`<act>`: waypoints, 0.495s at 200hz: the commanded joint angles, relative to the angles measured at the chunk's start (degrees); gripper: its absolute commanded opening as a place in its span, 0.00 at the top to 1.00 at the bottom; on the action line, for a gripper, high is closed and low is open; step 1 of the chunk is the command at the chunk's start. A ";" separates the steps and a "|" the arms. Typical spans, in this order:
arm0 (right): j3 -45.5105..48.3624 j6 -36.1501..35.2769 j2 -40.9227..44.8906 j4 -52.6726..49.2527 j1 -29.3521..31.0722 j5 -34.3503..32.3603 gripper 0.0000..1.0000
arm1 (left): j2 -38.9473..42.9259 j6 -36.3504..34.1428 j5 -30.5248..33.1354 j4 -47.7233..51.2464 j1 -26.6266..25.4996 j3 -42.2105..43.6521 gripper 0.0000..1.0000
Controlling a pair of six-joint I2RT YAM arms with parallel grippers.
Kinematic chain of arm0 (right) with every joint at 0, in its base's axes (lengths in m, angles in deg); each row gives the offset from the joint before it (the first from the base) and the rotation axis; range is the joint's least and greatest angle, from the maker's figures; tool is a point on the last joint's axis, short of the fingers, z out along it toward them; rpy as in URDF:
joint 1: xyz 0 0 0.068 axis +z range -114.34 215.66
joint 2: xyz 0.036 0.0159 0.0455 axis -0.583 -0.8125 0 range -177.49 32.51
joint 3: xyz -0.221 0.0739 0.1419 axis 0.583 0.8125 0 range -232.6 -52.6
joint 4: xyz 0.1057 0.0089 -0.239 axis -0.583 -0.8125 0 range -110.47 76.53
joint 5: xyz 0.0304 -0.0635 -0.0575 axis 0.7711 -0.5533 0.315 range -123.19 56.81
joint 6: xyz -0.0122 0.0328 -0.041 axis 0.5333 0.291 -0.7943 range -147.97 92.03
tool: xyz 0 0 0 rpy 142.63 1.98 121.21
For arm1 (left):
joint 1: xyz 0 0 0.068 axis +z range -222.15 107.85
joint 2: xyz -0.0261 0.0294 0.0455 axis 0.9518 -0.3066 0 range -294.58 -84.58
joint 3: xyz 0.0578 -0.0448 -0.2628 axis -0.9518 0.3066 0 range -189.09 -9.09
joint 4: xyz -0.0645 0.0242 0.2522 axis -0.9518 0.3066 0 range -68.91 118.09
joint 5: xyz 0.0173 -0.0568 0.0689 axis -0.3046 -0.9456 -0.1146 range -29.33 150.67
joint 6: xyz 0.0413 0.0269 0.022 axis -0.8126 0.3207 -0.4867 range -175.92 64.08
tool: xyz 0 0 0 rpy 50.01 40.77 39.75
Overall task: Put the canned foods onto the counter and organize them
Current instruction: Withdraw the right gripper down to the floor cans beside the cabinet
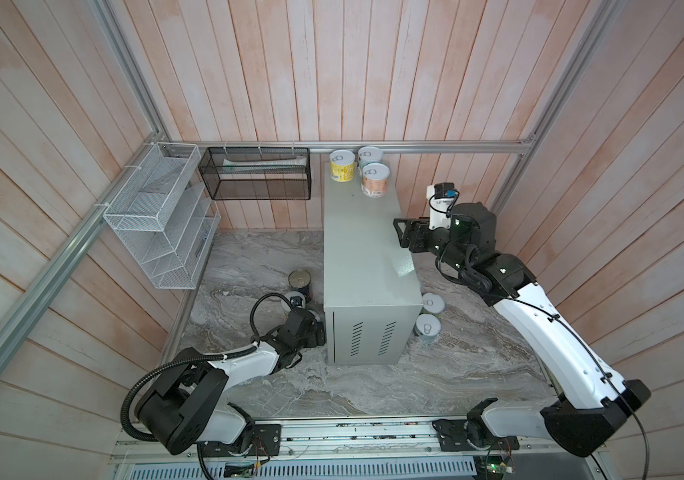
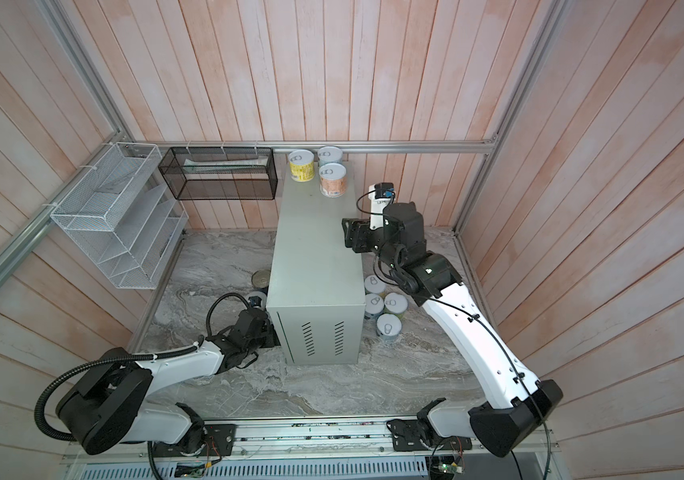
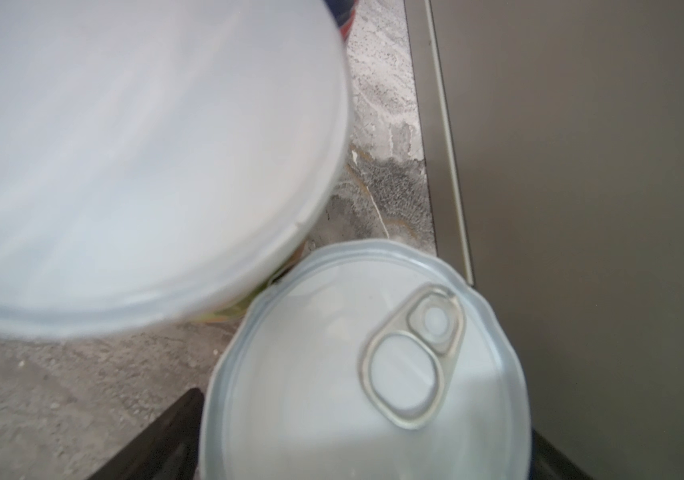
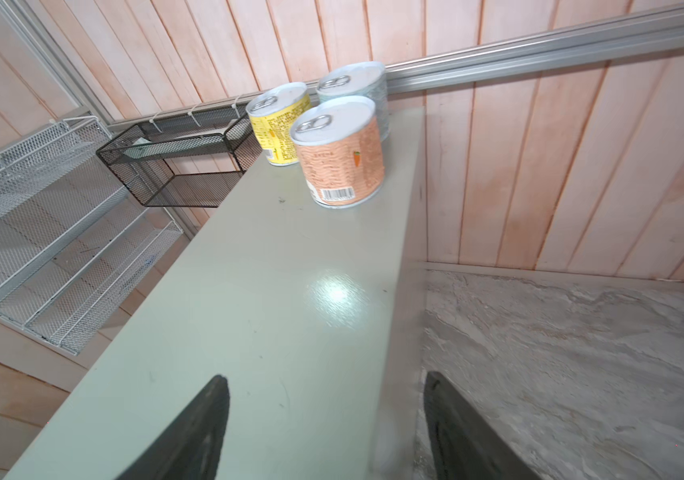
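The counter (image 1: pixel 363 257) is a pale grey-green box. At its far end stand a yellow can (image 1: pixel 342 166), a pale-blue can (image 1: pixel 370 157) and a pink can (image 1: pixel 375 179). My right gripper (image 4: pixel 325 376) hovers open and empty over the counter's right edge (image 1: pixel 400 232). My left gripper (image 1: pixel 318 330) is low on the marble beside the counter's left wall. It is open, its fingers either side of an upright can (image 3: pixel 332 374). A second lid (image 3: pixel 124 166) looms blurred close by. A taller dark-blue tin (image 1: pixel 300 282) stands behind. Several cans (image 2: pixel 389 326) sit right of the counter.
A white wire rack (image 1: pixel 161 216) and a black mesh basket (image 1: pixel 257 174) hang on the left and back walls. Wooden walls and aluminium rails close in the grey marble surface (image 1: pixel 373 382). The counter's vented end (image 1: pixel 369 332) faces the arm bases.
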 commanded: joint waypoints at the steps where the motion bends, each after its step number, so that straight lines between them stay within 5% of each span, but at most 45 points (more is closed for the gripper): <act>1: 5.84 3.83 4.83 0.29 -5.49 2.33 0.27 | -1.00 0.65 2.33 -1.75 0.18 -1.37 0.03; 48: 24.48 10.22 14.40 3.42 -21.50 13.88 0.29 | -2.27 1.04 2.70 -2.57 0.12 -1.30 0.04; 99: 31.88 10.88 14.58 5.55 -23.23 16.69 0.31 | -3.80 2.01 5.02 -2.11 -0.61 -1.43 0.07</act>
